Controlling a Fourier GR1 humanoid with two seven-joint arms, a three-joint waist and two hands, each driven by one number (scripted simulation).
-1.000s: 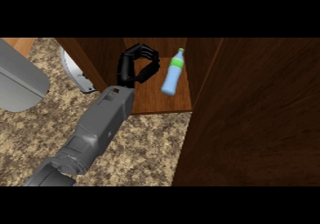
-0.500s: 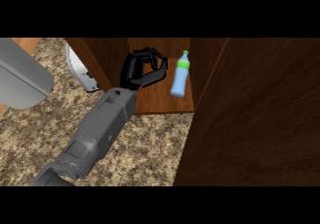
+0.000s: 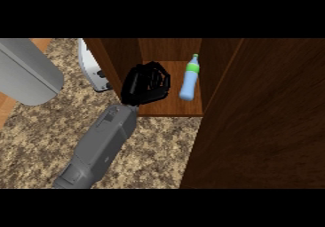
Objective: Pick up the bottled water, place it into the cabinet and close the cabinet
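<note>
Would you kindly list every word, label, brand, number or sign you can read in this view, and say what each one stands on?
No text can be read anywhere.
bottled water: a green band below the cap, no lettering visible.
white appliance: small dark marks, too small to read.
cabinet and counter: no markings.

We're seeing the right hand (image 3: pixel 147 85) over the cabinet (image 3: pixel 170 109) shelf, fingers curling, holding nothing. Bottled water (image 3: pixel 189 82) is sitting on the shelf at the hand's 3 o'clock, near but apart, cap pointing to 12. Cabinet door (image 3: pixel 270 128) is standing open at 4 o'clock. White object (image 3: pixel 92 71) is sitting at 9.
</note>
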